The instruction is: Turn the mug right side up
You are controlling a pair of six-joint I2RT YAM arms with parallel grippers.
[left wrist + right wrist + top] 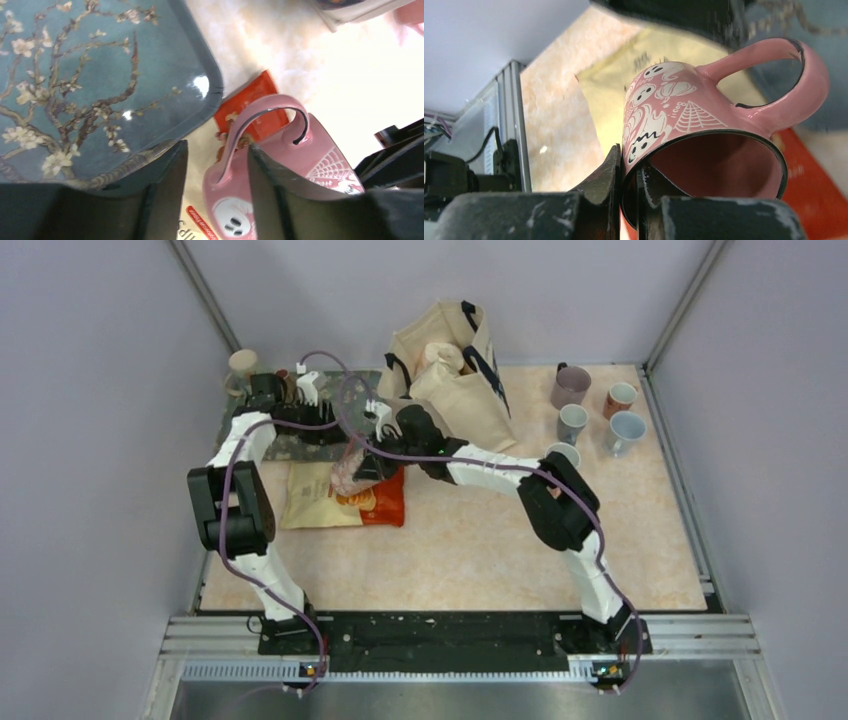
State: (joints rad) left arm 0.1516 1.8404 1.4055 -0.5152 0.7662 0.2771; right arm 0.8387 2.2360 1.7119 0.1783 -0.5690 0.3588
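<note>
The pink mug [684, 115], printed with ghosts and a spider web, is held off the table, tilted, its mouth facing the right wrist camera. My right gripper [629, 170] is shut on its rim, one finger inside and one outside. My left gripper [217, 175] is open, and the mug's handle [240, 130] stands between its fingers [165, 185], close to the right one. In the top view the mug [350, 468] hangs over the snack bag, between my left gripper [338, 438] and my right gripper [364, 472].
A blue blossom-patterned tray [100, 75] lies at the back left, also in the top view [290, 448]. A yellow and red snack bag [315, 498] lies under the mug. A tote bag [455, 370] stands behind. Several mugs [572, 423] stand at the back right, and a beige mug [242, 365] at the back left.
</note>
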